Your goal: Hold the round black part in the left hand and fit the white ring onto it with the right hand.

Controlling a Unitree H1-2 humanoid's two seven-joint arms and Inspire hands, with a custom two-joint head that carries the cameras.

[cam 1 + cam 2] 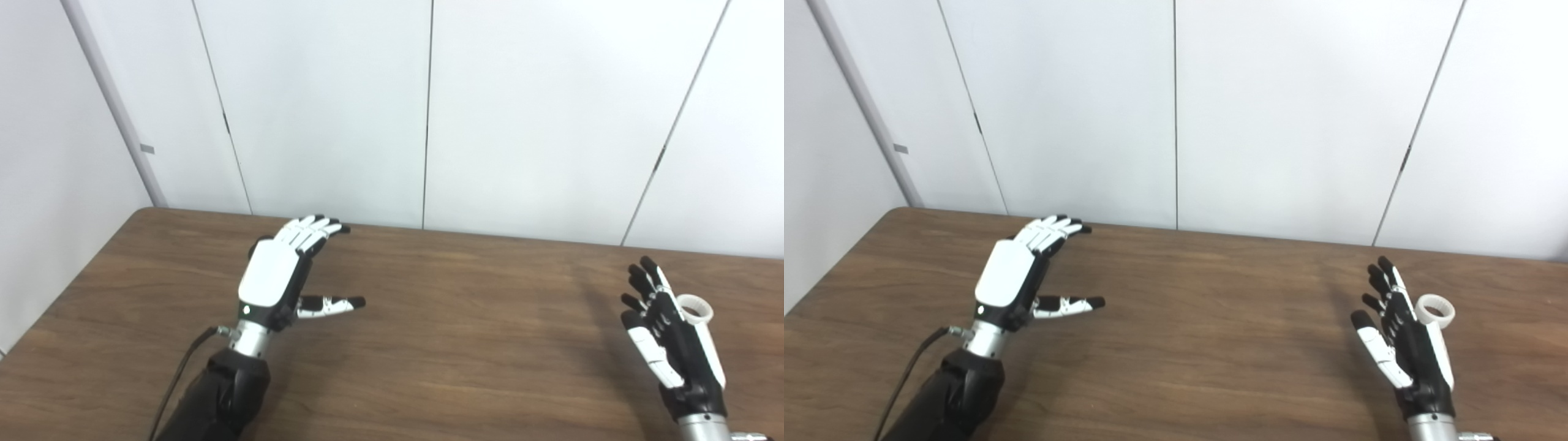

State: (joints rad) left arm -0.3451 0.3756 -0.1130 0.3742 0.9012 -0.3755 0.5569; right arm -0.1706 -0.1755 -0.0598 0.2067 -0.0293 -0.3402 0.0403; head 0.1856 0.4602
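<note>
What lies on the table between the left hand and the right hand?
Nothing: in both eye views only bare table separates the left hand from the right hand. The white ring sits on the outer side of the right hand.

White ring [1435,309], brown wood-grain table [465,343], black-and-white left robot hand [278,275].

Brown wood-grain table [441,343], rounded far-left corner. White panel wall [520,110] behind w/ dark vertical seams; grey post [113,104] at left.
</note>
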